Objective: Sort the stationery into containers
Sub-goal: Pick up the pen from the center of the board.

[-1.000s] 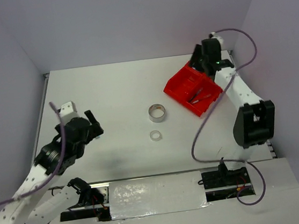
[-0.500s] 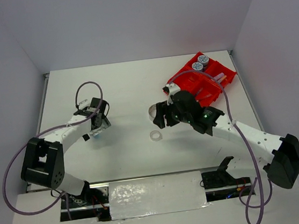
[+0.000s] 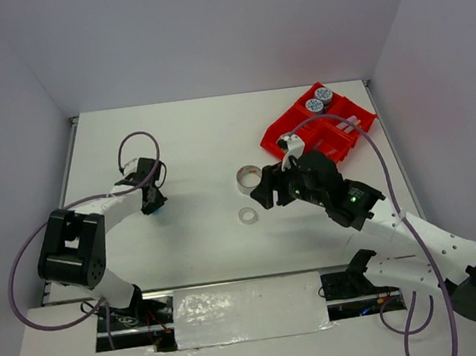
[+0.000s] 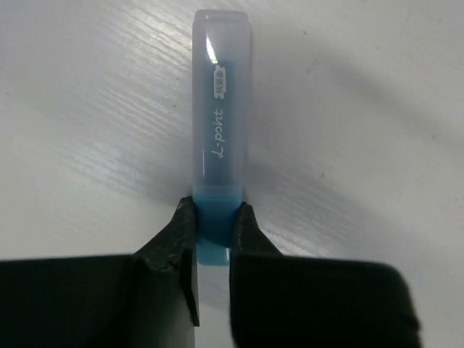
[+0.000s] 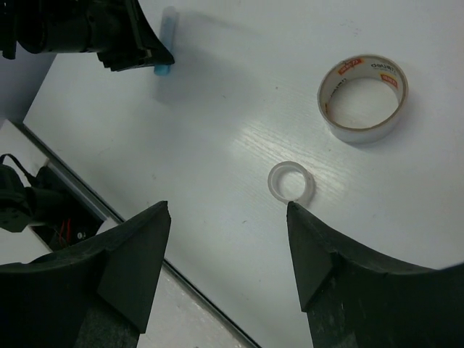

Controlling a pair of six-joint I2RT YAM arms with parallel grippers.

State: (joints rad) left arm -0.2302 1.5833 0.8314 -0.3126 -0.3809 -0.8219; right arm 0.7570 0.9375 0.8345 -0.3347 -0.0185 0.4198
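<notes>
A short light-blue tube (image 4: 221, 130) lies on the white table, and my left gripper (image 4: 214, 217) is shut on its near end. From above, that left gripper (image 3: 153, 198) sits low at the left of the table. My right gripper (image 5: 228, 206) hovers open above the small clear tape ring (image 5: 291, 182), nothing between its fingers. The silvery tape roll (image 5: 362, 98) lies just beyond the ring. In the top view the right gripper (image 3: 266, 194) is beside the tape roll (image 3: 249, 177) and the ring (image 3: 247, 215). The red tray (image 3: 301, 128) at the far right holds two patterned-lid tubs (image 3: 319, 100) and thin pens (image 3: 345, 124).
The right arm's cable (image 3: 371, 154) loops over the near side of the tray. A metal rail and the arm bases (image 3: 244, 310) run along the near edge. Grey walls close in the table on three sides.
My left gripper has come down onto the table and shut on the blue tube. The right arm has swung from the red tray to above the tape roll and ring.
</notes>
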